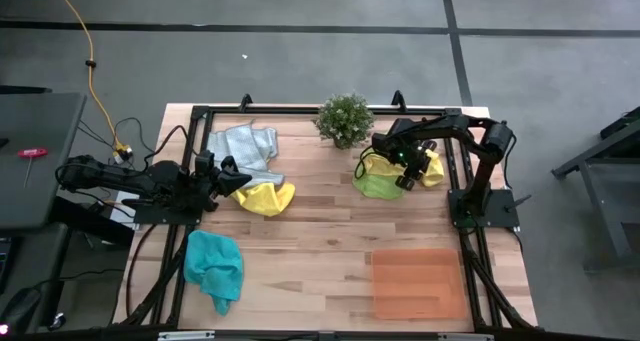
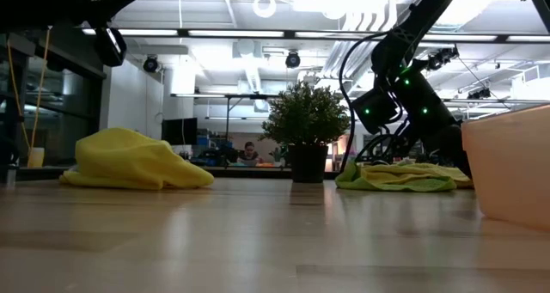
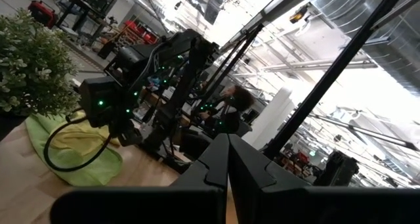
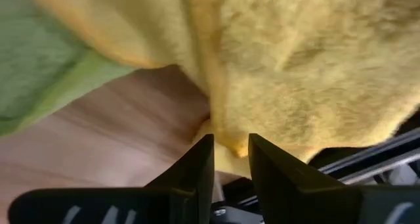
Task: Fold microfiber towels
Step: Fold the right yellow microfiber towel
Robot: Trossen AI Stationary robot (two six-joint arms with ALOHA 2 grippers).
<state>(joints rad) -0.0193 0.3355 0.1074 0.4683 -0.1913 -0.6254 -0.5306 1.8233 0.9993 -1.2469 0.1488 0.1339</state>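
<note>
My left end effector (image 1: 222,178) is fully closed and holds nothing; the arm is raised, reaching in from the bench's (image 1: 320,251) left edge. A yellow towel (image 1: 262,196) sits crumpled just beyond its tip, the light grey towel (image 1: 245,146) just to the far side of it, and the teal towel (image 1: 214,268) lies well off toward the near edge. The potted plant (image 1: 345,118) stands between my two end effectors at the bench's back. My right end effector (image 1: 408,171) is angled down from a folded arm, fingers (image 4: 197,165) slightly parted and at the edge of the second yellow towel (image 4: 295,66), which overlaps the lime green towel (image 1: 378,184) beside it. The orange tray (image 1: 418,281) lies well clear, toward the near edge.
</note>
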